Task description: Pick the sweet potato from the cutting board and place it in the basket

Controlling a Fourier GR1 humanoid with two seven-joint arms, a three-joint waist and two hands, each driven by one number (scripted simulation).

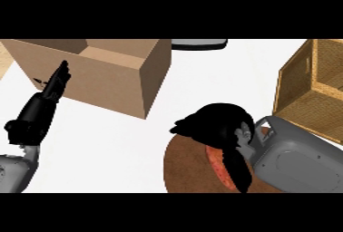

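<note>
We see a matt cardboard box (107, 72) on the smooth white desk (208, 77), a coarse woven basket (315, 90), a grainy brown wooden cutting board (191, 170), and a dull reddish-orange sweet potato (220, 164).

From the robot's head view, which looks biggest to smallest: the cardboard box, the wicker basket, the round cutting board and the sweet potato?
1. Cardboard box
2. Basket and cutting board: unsure, both partly cut off or hidden
3. Sweet potato, mostly hidden under the right hand

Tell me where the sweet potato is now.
In the head view, lower right: the sweet potato lies on the round cutting board, under the curled right hand.
</note>
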